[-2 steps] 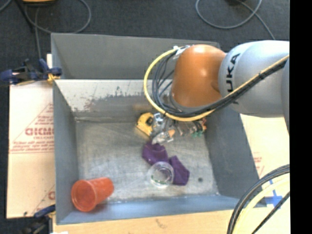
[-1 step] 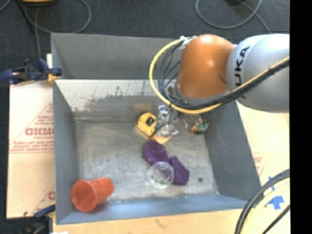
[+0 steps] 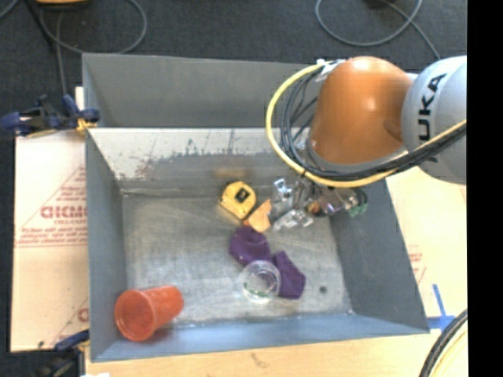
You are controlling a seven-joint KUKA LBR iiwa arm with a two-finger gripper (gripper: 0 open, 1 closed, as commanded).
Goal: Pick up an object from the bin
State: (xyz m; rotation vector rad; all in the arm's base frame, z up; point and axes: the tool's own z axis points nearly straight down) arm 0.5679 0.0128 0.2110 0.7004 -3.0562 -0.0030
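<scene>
**A:** Starting at the lower left of the frame, what lies in the bin point(image 3: 102, 210)?

**B:** An orange cup point(image 3: 148, 312) on its side, well apart from everything else. Toward the middle are a yellow boxy thing point(image 3: 236, 199) and a small tan piece point(image 3: 259, 217) just beside it. Below them is a purple cloth point(image 3: 251, 246) with a clear cup point(image 3: 260, 280) lying on it.

**A:** And the gripper?

**B:** The gripper point(image 3: 289, 208) is low in the bin, right of centre, just beside the tan piece and perhaps touching it. Nothing looks lifted, so I judge the pick is not yet made.

**A:** Spread, or pinching something?

**B:** I cannot tell. The arm's orange cover point(image 3: 357, 108) and cables point(image 3: 287, 132) hang over it at the upper right. I can't make out what the tan piece is either.
</scene>
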